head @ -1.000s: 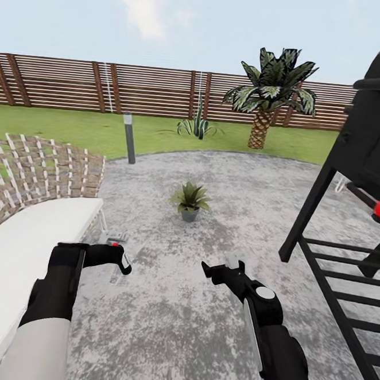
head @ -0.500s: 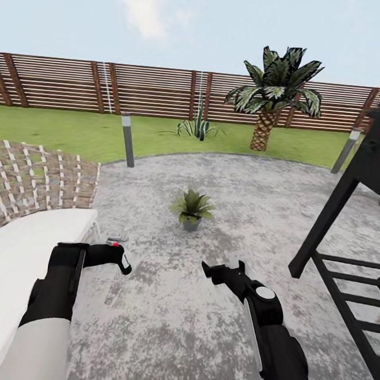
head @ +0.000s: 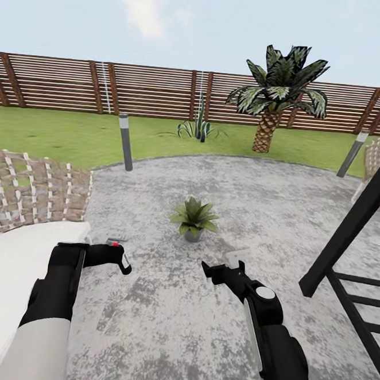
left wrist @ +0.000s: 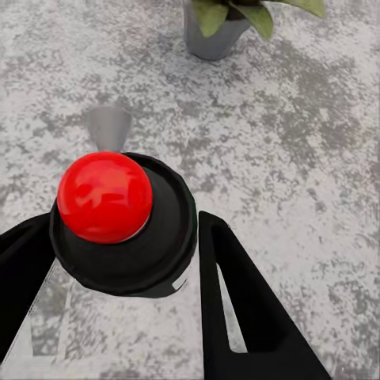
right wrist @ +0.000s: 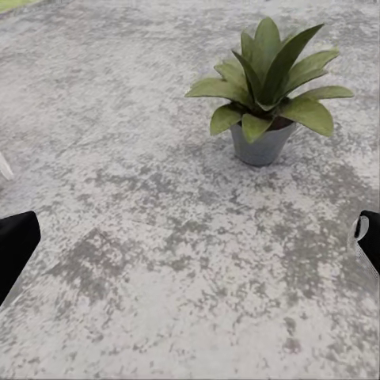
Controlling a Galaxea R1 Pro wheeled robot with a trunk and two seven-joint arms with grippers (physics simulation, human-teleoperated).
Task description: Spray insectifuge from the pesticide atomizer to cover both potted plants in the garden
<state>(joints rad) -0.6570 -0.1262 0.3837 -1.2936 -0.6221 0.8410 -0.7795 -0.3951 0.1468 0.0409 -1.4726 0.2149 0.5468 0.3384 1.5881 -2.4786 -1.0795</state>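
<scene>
The left pincer (head: 116, 258) is clamped on the spray bottle (left wrist: 123, 226), its two black fingers (left wrist: 245, 309) pressed against either side of the bottle's round black cap. A glossy red ball-shaped button (left wrist: 104, 196) sits on top of that cap, and a small grey cone-shaped nozzle (left wrist: 108, 127) juts out past it. In the head view the bottle (head: 115, 244) shows as a small red and white tip above the left pincer, held over the paving (head: 224, 193).

The right pincer (head: 223, 271) is spread wide with nothing between its fingers; in its own camera only the two black fingertips (right wrist: 16, 249) show at the far edges of the picture.

Ahead of both arms stands one potted plant (head: 194, 218), a rosette of broad, pointed green leaves in a little tapered grey pot (right wrist: 261, 145). It sits upright on mottled grey paving that looks like rough, speckled concrete and has a curved edge against the lawn (head: 57, 132).

Beyond the lawn runs a brown fence of horizontal wooden slats (head: 107, 87). A palm with a scaly trunk (head: 277, 94) and a spiky striped plant (head: 196, 127) stand before it. Two slim grey posts (head: 125, 141) rise at the paving's edge. A black metal frame (head: 347, 238) stands on the robot's right, and a white flat surface (head: 3, 277) next to a woven wicker backrest lies on its left.
</scene>
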